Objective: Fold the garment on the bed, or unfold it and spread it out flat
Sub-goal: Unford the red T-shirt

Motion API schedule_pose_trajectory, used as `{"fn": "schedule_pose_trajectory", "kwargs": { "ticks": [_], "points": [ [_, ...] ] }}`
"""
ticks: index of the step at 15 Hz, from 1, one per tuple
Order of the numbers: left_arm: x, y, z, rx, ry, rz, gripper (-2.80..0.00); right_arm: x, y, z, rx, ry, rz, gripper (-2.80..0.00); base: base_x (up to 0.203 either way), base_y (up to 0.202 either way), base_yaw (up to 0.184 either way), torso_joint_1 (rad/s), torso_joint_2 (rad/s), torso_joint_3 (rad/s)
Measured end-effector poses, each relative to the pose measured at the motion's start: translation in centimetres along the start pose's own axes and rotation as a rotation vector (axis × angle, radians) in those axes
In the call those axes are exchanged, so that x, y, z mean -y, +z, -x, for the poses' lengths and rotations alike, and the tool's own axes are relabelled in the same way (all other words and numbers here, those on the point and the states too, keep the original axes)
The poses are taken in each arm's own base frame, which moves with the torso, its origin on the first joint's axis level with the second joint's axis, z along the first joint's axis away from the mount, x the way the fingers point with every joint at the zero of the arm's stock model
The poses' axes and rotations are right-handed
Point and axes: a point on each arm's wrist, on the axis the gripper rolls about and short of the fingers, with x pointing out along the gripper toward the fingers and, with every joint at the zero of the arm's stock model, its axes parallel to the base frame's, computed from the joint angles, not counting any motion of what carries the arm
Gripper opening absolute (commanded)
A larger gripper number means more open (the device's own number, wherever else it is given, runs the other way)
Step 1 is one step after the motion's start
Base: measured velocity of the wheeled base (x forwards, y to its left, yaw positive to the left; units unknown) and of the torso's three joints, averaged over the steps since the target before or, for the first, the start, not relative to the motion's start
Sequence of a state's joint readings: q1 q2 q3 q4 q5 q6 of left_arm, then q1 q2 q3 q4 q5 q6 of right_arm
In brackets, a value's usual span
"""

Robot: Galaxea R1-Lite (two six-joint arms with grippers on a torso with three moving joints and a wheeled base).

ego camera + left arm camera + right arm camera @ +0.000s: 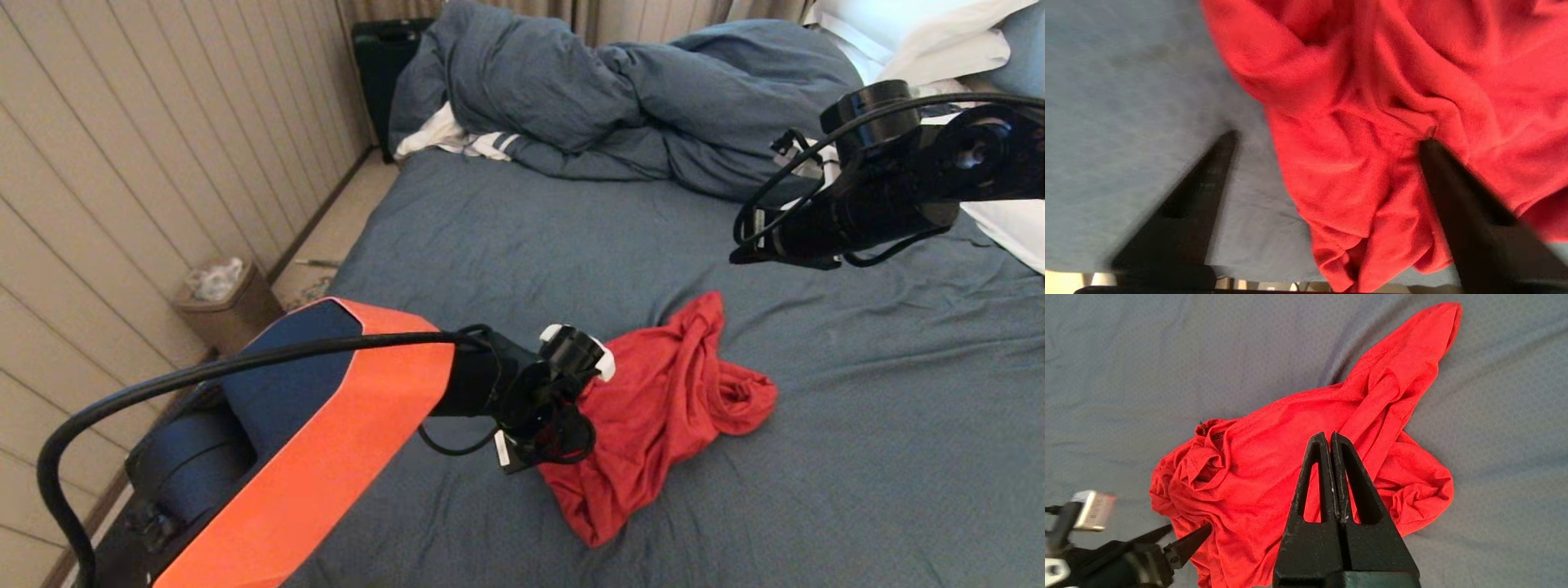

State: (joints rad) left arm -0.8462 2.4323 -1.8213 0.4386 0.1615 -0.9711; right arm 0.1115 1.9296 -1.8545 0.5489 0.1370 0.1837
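The garment (665, 408) is lying crumpled in a red heap on the near middle of the bed (857, 457), no print showing. The left claw (1327, 136) is reaching in at its left edge with fingers spread, one over the sheet and one on the cloth, likely to pinch a fold. The right claw (1329, 437) is hanging above, pressed together, idle.

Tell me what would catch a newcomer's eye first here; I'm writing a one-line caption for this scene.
A crumpled red T-shirt lies in a heap in the middle of the dark blue-grey bed. The left gripper, jaws open, is at the shirt's edge, one finger over the cloth and one over the sheet. The right gripper hangs shut above the shirt, and a bunched duvet lies at the far end.
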Motion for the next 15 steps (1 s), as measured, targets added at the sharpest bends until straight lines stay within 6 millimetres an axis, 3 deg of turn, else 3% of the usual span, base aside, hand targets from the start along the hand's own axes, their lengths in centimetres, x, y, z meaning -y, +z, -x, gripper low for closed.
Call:
{"fn": "schedule_pose_trajectory", "kwargs": {
  "ticks": [6,10,12,15],
  "points": [
    [1.0,-1.1,-0.2,0.009,0.004,-0.039,-2.8,0.0,0.2,-0.2,0.017,0.005,0.002,-2.8,0.0,0.0,0.0,0.0,0.0,0.0],
    [1.1,-0.3,1.5,0.061,0.015,-0.034,-2.8,-0.1,0.2,-0.6,0.014,0.007,0.003,-2.8,0.0,0.0,0.0,0.0,0.0,0.0],
    [0.3,0.7,2.7,0.062,0.033,-0.019,-2.8,-0.1,0.2,-0.9,0.01,0.006,0.003,-2.8,0.0,0.0,0.0,0.0,0.0,0.0],
    [-3.4,2.8,4.1,0.013,0.157,0.021,-2.8,0.0,0.1,-1.1,0.004,0.005,0.003,-2.8,0.0,0.0,0.0,0.0,0.0,0.0]
  ]
}}
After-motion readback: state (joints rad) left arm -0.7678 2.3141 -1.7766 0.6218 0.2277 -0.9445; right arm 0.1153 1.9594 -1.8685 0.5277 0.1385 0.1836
